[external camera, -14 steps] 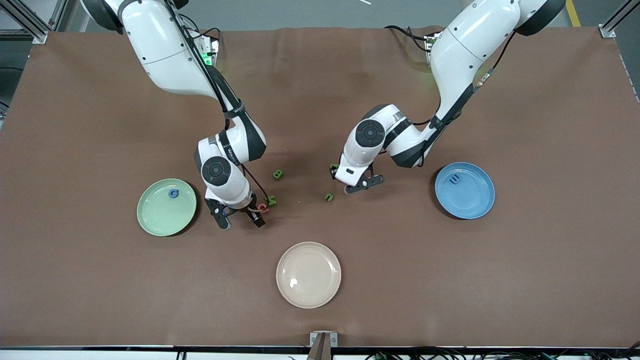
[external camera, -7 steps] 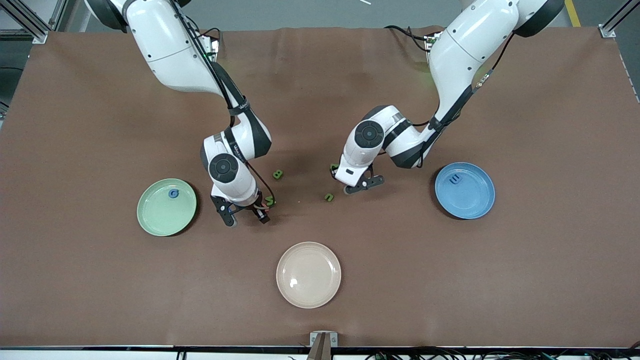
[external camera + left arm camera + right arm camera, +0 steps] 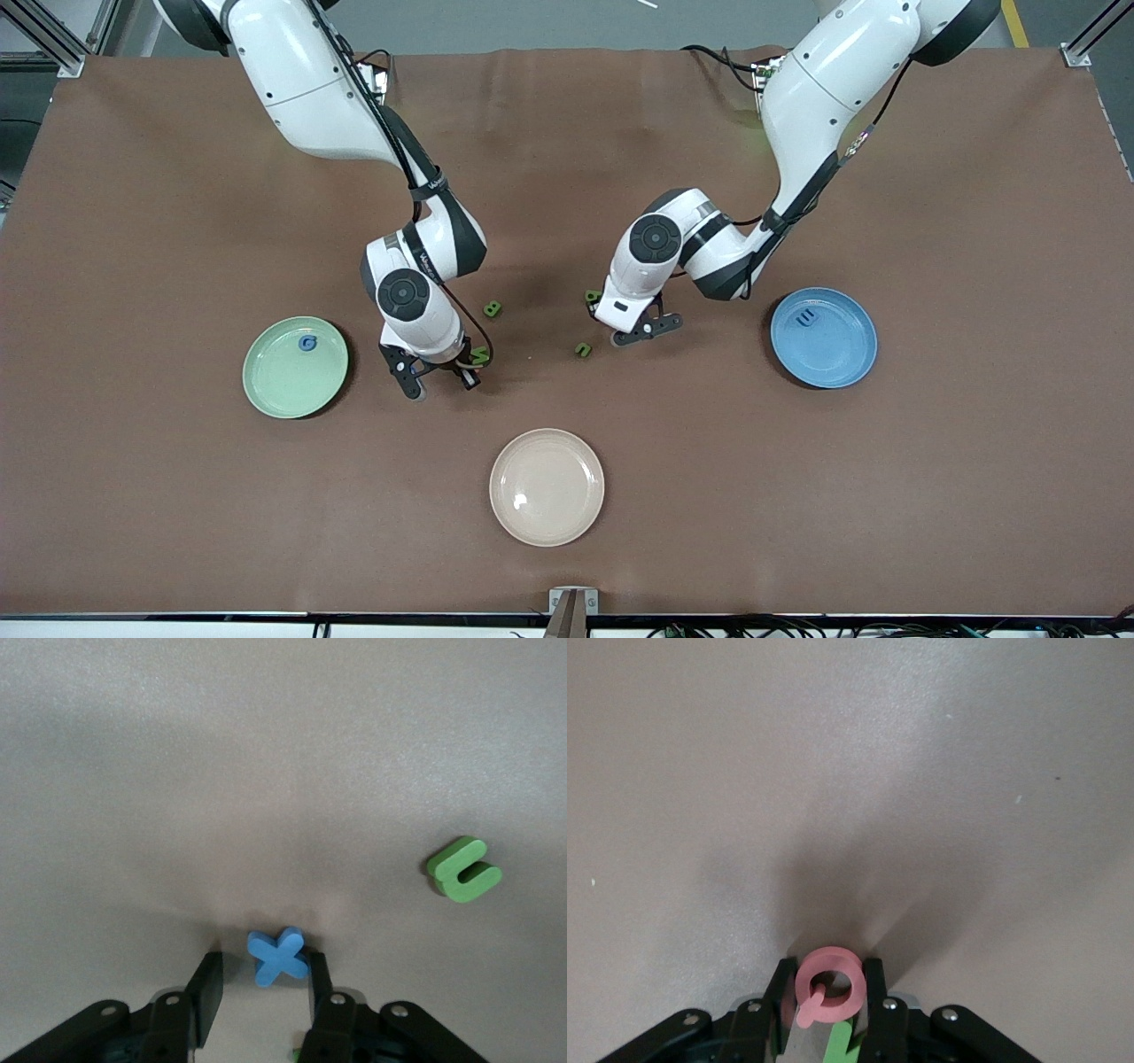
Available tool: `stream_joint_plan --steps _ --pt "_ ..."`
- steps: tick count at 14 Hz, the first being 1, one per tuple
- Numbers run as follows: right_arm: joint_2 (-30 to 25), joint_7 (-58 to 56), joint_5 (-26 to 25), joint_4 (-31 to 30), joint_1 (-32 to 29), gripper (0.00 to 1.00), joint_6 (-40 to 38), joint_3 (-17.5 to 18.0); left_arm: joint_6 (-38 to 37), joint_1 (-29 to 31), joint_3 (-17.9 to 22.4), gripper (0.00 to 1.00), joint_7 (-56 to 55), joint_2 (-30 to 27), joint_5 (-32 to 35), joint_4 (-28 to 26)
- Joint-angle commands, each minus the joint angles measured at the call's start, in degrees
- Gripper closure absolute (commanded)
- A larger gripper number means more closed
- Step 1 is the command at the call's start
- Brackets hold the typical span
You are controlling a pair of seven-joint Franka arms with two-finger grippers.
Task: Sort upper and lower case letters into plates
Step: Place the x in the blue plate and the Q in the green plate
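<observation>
Fingers [image 3: 782,992] of the right gripper [image 3: 440,385] pinch a pink letter [image 3: 824,988] from both sides, just below centre in the front view, beside the pale green plate [image 3: 283,385]. That plate lies toward the right arm's end of the table [image 3: 177,496] and holds a blue letter G [image 3: 307,342]. A green letter M [image 3: 479,355] sits against the right gripper. The left gripper [image 3: 647,331] stands spread around a blue letter x [image 3: 279,957], one finger touching it and the other apart. A green letter [image 3: 465,870] lies near it. The blue plate [image 3: 837,359], toward the left arm's end, carries a dark blue letter E [image 3: 804,319]. A cream plate [image 3: 547,486] sits low in the frame's centre.
</observation>
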Motion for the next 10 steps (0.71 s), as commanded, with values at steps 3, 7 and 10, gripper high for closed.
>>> stream_joint_plan --steps 3,7,10 --pt "-2.71 -6.05 -0.4 -0.86 -1.78 1.0 -6.02 -1.35 0.19 -0.55 0.65 0.62 -1.12 0.41 1.76 0.64" --pt "-9.74 -20.63 -0.49 -4.01 -8.53 1.0 -12.45 -1.71 0.19 -0.73 0.65 0.74 -1.12 1.03 1.76 1.17" --pt "-13.61 -32.67 -0.49 -8.14 -14.42 1.0 -12.37 -1.71 0.19 -0.9 0.65 0.86 -2.52 0.94 1.76 1.35"
